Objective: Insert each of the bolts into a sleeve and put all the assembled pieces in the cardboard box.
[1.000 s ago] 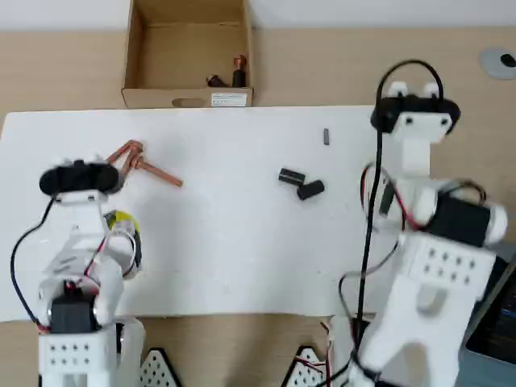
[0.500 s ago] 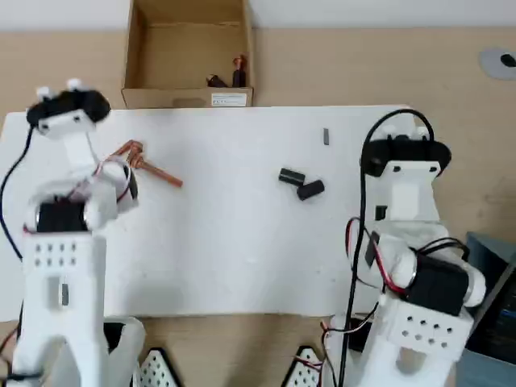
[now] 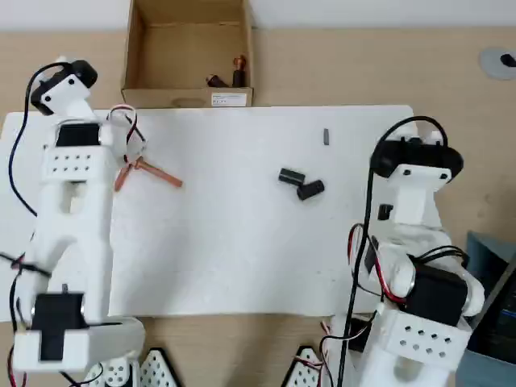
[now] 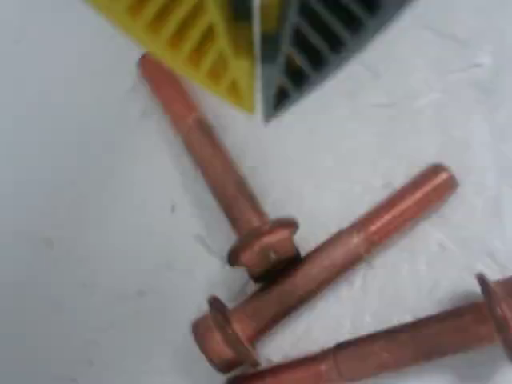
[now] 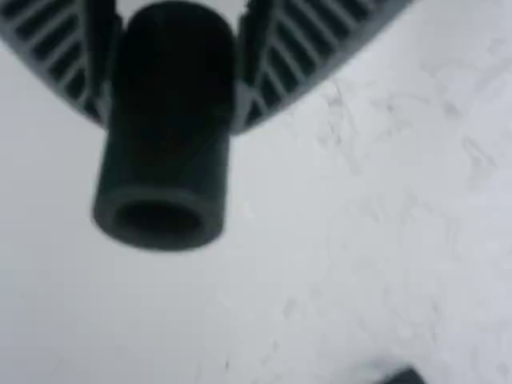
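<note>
Three copper bolts (image 4: 216, 176) lie close together on the white mat; in the high view one bolt (image 3: 160, 174) sticks out from under the left arm. My left gripper (image 4: 260, 108) hangs just above them, its yellow and black fingers shut with nothing between them. My right gripper (image 5: 172, 72) is shut on a black sleeve (image 5: 164, 168), held over the mat's right side. Two more black sleeves (image 3: 292, 176) (image 3: 311, 189) lie side by side mid-mat. The cardboard box (image 3: 145, 56) stands beyond the mat with assembled pieces (image 3: 234, 76) in its right corner.
A small grey piece (image 3: 326, 136) lies on the white mat (image 3: 242, 250) beyond the sleeves. A grey disc (image 3: 498, 61) sits at the far right of the table, and a dark device (image 3: 493, 314) at the near right edge.
The left arm has unfolded from the near left and stretched out over the bolts. The right arm has drawn back from the mat's far right corner towards its base.
</note>
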Robot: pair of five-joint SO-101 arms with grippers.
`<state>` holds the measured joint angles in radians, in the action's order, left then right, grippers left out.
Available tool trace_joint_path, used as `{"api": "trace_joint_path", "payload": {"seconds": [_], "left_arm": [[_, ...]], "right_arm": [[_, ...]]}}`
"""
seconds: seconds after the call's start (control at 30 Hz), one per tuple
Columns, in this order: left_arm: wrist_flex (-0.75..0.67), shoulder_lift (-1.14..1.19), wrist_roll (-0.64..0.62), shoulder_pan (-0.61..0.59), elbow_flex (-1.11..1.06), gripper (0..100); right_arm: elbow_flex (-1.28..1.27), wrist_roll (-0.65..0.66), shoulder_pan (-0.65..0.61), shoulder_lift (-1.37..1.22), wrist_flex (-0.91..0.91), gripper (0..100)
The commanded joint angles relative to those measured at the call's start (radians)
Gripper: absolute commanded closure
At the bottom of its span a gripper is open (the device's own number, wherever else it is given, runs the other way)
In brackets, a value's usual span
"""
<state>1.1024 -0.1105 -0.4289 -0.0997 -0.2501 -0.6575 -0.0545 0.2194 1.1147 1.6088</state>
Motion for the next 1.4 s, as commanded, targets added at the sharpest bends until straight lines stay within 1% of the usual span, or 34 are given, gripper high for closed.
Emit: {"api": "trace_joint_path", "payload": {"seconds": [0.0,0.13,0.33,0.4,0.5,0.57,0.77,0.97,1.23,1.37], "left_arm": [[0.005,0.054,-0.094,-0.008,0.089,100],[0.003,0.099,-0.183,-0.002,0.106,100],[0.000,0.186,-0.218,0.000,0.132,100],[0.003,0.229,-0.235,0.000,0.153,97],[0.005,0.275,-0.269,0.000,0.178,87],[0.005,0.297,-0.276,0.000,0.199,84],[0.003,0.325,-0.281,0.002,0.226,85],[0.005,0.387,-0.282,0.035,0.222,85],[-0.008,0.444,-0.296,0.031,0.226,85],[-0.052,0.499,-0.296,0.015,0.226,85]], "right_arm": [[-0.001,-0.029,0.016,0.013,-0.041,98.7],[-0.001,-0.035,0.016,0.013,-0.057,98.7],[-0.001,-0.035,0.016,0.013,-0.058,98.7],[-0.005,-0.035,0.016,0.013,-0.061,98.7],[-0.028,-0.035,0.016,0.013,-0.063,98.7],[-0.041,-0.035,0.016,0.013,-0.063,98.7],[-0.044,-0.034,0.045,0.015,-0.063,98.7],[-0.044,-0.031,0.053,0.015,-0.063,98.7],[-0.044,-0.031,0.065,0.015,-0.061,98.7],[-0.044,-0.031,0.065,0.015,-0.060,98.7]]}}
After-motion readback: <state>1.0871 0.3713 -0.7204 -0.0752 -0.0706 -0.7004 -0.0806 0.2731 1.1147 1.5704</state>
